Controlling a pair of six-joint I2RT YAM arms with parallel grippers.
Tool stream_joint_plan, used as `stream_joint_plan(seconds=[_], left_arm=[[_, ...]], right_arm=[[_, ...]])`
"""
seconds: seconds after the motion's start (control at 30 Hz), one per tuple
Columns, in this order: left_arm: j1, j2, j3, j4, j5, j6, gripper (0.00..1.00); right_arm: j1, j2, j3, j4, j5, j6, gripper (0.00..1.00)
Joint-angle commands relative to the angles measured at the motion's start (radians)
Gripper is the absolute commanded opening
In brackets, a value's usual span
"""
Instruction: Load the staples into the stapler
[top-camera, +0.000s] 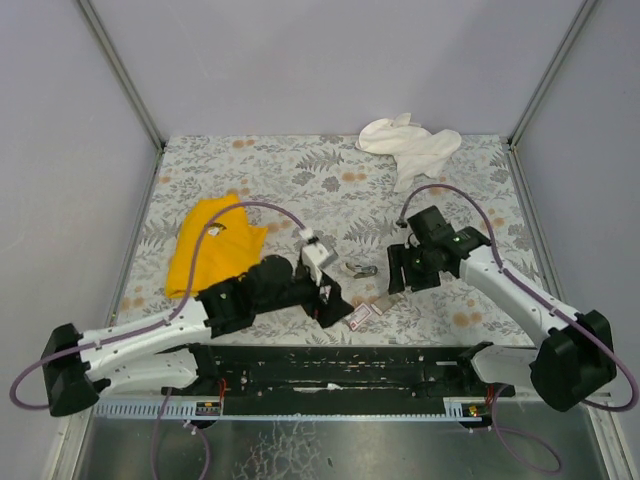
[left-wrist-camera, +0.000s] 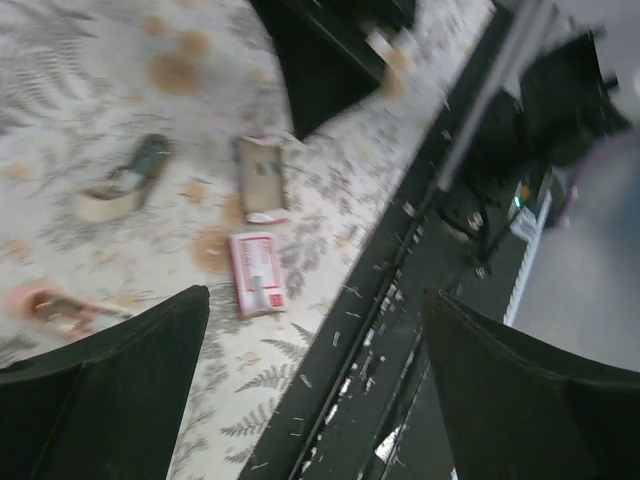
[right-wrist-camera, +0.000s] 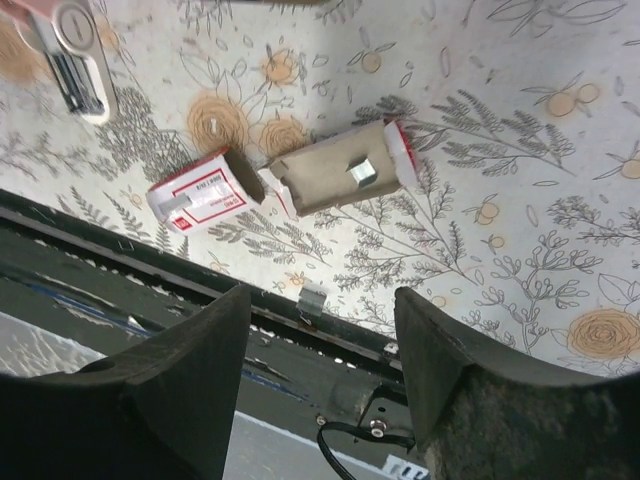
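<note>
The staples' red-and-white box sleeve (top-camera: 360, 317) lies near the table's front edge, also in the left wrist view (left-wrist-camera: 257, 273) and right wrist view (right-wrist-camera: 200, 190). Its grey-brown tray (right-wrist-camera: 340, 170) lies slid out beside it (left-wrist-camera: 261, 178), with a short silvery staple strip (right-wrist-camera: 362, 172) on it. Another staple strip (right-wrist-camera: 313, 298) lies at the table edge. The pink stapler (left-wrist-camera: 50, 305) shows blurred by my left finger. My left gripper (top-camera: 335, 305) (left-wrist-camera: 315, 330) is open and empty, just left of the box. My right gripper (top-camera: 398, 270) (right-wrist-camera: 322, 300) is open and empty, just right of it.
A pale beige block with a grey metal part (top-camera: 362, 270) (left-wrist-camera: 125, 185) (right-wrist-camera: 70, 50) lies between the grippers. A yellow cloth (top-camera: 210, 250) lies at the left, a white cloth (top-camera: 410, 145) at the back. A black rail (top-camera: 330, 365) strewn with loose staples borders the near edge.
</note>
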Motion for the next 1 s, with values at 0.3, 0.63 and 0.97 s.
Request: stream_joint_plan(seconds=[0.3,0.63,0.97], left_arm=[[-0.310,0.383,-0.160,0.665,-0.066,0.318,0.85],[-0.336,0.570,-0.156,0.791,-0.097,0.459,0.85],[-0.341,0.722,-0.092,0.840,-0.065,0.506,0.73]], right_arm=[[-0.188,-0.228,-0.132,0.146,-0.114,0.031,0.67],[-0.205,-0.304,-0.202,0.192,-0.132,0.069,0.67],[-0.211,-0.304,-0.240,0.235,-0.151,0.081,0.67]])
